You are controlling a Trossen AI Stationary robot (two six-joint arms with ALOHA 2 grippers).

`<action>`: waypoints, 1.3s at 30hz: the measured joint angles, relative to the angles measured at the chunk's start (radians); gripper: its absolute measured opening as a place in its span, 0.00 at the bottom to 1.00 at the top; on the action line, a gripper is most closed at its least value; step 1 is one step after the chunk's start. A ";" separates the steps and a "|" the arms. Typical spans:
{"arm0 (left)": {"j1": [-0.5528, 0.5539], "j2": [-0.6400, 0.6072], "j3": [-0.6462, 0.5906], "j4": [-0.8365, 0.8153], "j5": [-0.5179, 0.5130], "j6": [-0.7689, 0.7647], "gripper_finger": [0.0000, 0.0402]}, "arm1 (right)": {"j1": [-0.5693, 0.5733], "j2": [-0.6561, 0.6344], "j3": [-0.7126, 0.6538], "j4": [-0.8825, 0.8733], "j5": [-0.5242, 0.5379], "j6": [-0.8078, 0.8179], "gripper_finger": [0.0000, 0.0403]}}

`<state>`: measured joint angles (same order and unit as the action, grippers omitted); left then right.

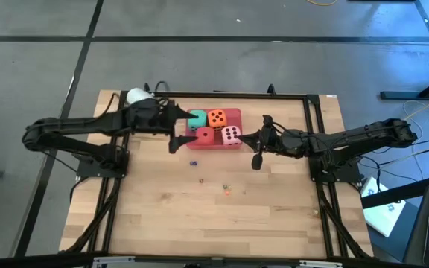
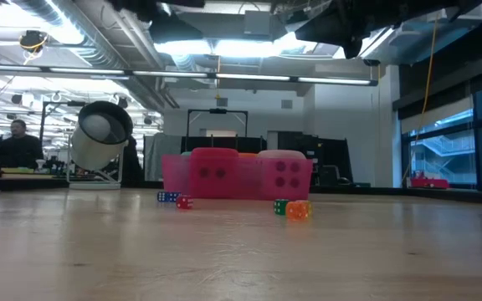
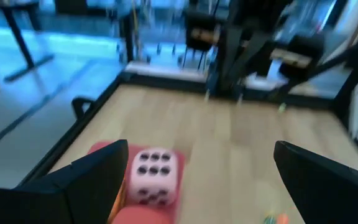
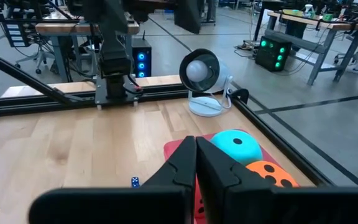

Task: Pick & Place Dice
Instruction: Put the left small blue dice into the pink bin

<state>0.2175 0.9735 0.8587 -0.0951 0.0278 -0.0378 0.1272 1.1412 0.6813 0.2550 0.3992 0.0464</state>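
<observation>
Left gripper [image 1: 179, 128], fingers spread wide and holding nothing, hovers over the left end of the pink tray [image 1: 236, 114] at the far middle of the wooden table [image 1: 162, 208]. Right gripper [image 1: 259, 147], fingers pressed together and empty, sits just right of the tray, close to the pale pink die [image 1: 231, 135] but not shown touching it. All four large dice lie in the tray in a two-by-two block: teal-green die [image 1: 197, 119] and orange die [image 1: 216, 117] on the far side, red die [image 1: 204, 137] and pale pink die on the near side. In the left wrist view the pale pink die [image 3: 155, 175] appears between the spread fingers [image 3: 95, 180]. In the right wrist view the closed fingers [image 4: 194, 163] point toward the teal-green die [image 4: 236, 145] and orange die [image 4: 271, 174]. Tiny coloured dice [image 1: 226, 189] are scattered on the table nearer than the tray. A white desk lamp [image 1: 138, 96] stands at the far left corner, beside the left arm
</observation>
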 joint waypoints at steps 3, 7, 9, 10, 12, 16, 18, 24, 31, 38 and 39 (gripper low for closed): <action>-0.027 -0.048 -0.099 0.134 -0.001 -0.032 1.00 | 0.000 0.000 0.000 0.000 0.000 0.043 0.03; -0.053 -0.077 -0.166 0.210 0.000 -0.065 1.00 | 0.000 0.000 0.000 0.000 0.001 0.053 0.03; -0.063 -0.079 -0.181 0.206 -0.001 -0.058 1.00 | 0.000 0.000 0.000 0.006 0.001 0.047 0.03; -0.068 -0.079 -0.189 0.199 -0.001 -0.048 1.00 | 0.000 0.000 0.000 0.009 0.001 0.050 0.03; -0.073 -0.070 -0.200 0.189 -0.001 -0.021 1.00 | 0.000 0.000 0.000 0.025 0.001 0.065 0.03; -0.073 -0.036 -0.200 0.189 -0.010 -0.001 1.00 | 0.001 0.000 0.000 0.083 -0.003 0.102 0.03; -0.073 -0.014 -0.200 0.203 -0.008 -0.004 1.00 | 0.001 0.000 0.000 0.087 -0.015 0.107 0.03; -0.072 0.028 -0.200 0.231 -0.032 -0.007 1.00 | 0.001 0.000 0.000 0.090 -0.019 0.109 0.03; -0.072 0.048 -0.200 0.282 -0.035 -0.011 1.00 | 0.001 0.000 0.000 0.090 -0.016 0.163 0.03; -0.072 0.048 -0.200 0.277 -0.035 -0.002 1.00 | 0.001 0.000 0.000 0.090 -0.052 0.124 0.03; -0.072 0.048 -0.200 0.272 -0.035 0.005 1.00 | 0.001 0.000 0.000 0.090 -0.052 0.121 0.03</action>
<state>0.1455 1.0210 0.6582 0.1767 -0.0074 -0.0325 0.1280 1.1412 0.6815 0.3447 0.3477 0.1677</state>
